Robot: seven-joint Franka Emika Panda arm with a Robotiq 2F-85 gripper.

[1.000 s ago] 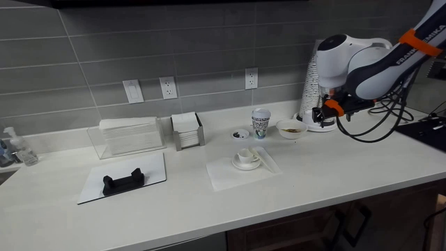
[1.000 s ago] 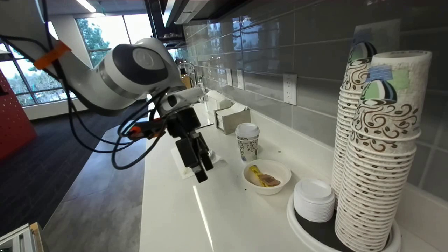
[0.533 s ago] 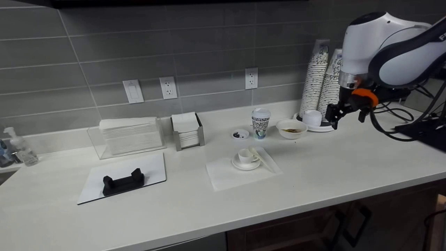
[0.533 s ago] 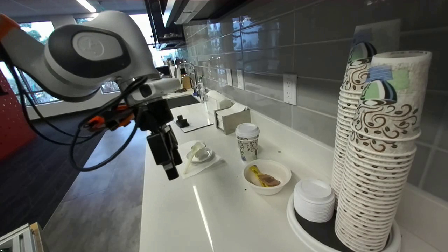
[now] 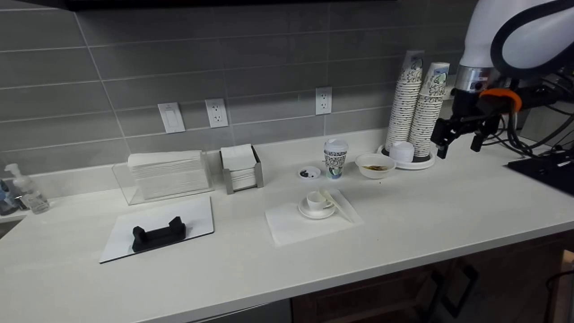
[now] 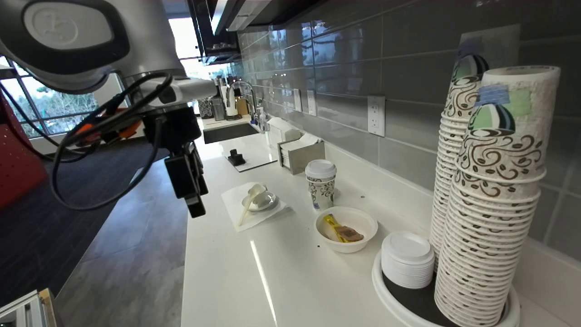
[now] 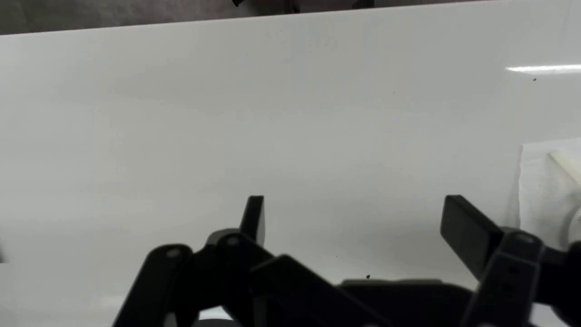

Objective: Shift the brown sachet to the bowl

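At the far left of the table [image 5: 224, 287], in an exterior view, stands a pump bottle [image 5: 36, 201]. Then comes a white board [image 5: 197, 215], and on it a black stand [image 5: 159, 237] with 2 raised ends. Behind the board is a clear holder [image 5: 122, 181] with paper towels [image 5: 170, 177], and near it a grey box [image 5: 228, 181] with napkins [image 5: 238, 158].

More to the right, a white paper sheet [image 5: 287, 226] carries a saucer [image 5: 312, 216] with a small cup [image 5: 315, 201]; beside this cup is a pale spoon [image 5: 339, 207]. Behind these are a little dish [image 5: 316, 173] with dark bits [image 5: 306, 173] and an upright paper cup [image 5: 335, 162] with a lid [image 5: 336, 145].

Next is the bowl [image 5: 376, 159]. The brown sachet [image 6: 349, 234] lies inside it, touching a yellow packet [image 6: 332, 221].

Further right, 2 tall stacks of paper cups [image 5: 403, 107] and a pile of white lids [image 5: 402, 152] stand upon a round tray [image 5: 415, 167].

Last, past the stacks, the pincer [image 5: 459, 150] hangs in the air above the table. It is released: its 2 fingers [image 7: 467, 231] are wide apart, and in the wrist view the table shows between them. The sachet is well apart from the pincer, lower than it, and here to its left.
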